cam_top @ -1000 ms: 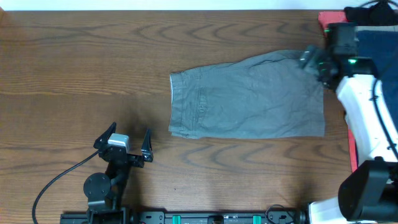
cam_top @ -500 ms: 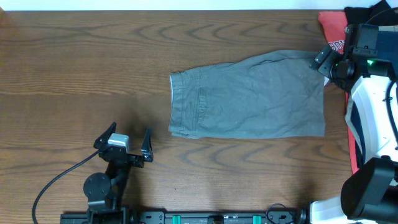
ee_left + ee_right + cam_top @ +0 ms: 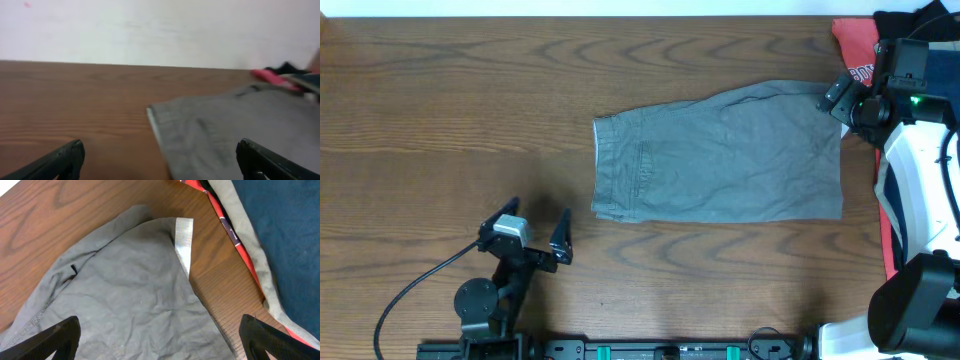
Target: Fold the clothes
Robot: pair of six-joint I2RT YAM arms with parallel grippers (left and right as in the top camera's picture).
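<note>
Grey shorts (image 3: 720, 155) lie flat on the wooden table (image 3: 450, 100), folded in half, waistband at the left. My left gripper (image 3: 535, 232) is open and empty, above the table, below and left of the shorts. The left wrist view shows the shorts (image 3: 235, 130) ahead between its open fingers (image 3: 160, 160). My right gripper (image 3: 838, 100) is open and empty above the shorts' upper right corner. The right wrist view shows the shorts (image 3: 125, 290) with a turned-up pale hem corner (image 3: 183, 240) between the fingers (image 3: 160, 337). Navy cloth (image 3: 280, 245) and a coral-red garment (image 3: 860, 50) lie at the right.
A pile of garments lies at the table's right edge: coral-red cloth, navy cloth (image 3: 930, 70) and black cloth (image 3: 910, 20). A pale grey edge (image 3: 245, 245) borders the navy cloth. My right arm (image 3: 920, 190) covers part of the pile. A cable (image 3: 410, 290) trails from my left arm.
My right gripper moved slightly right over the shorts' corner, then held still. My left gripper shifted slightly right. The shorts have not moved.
</note>
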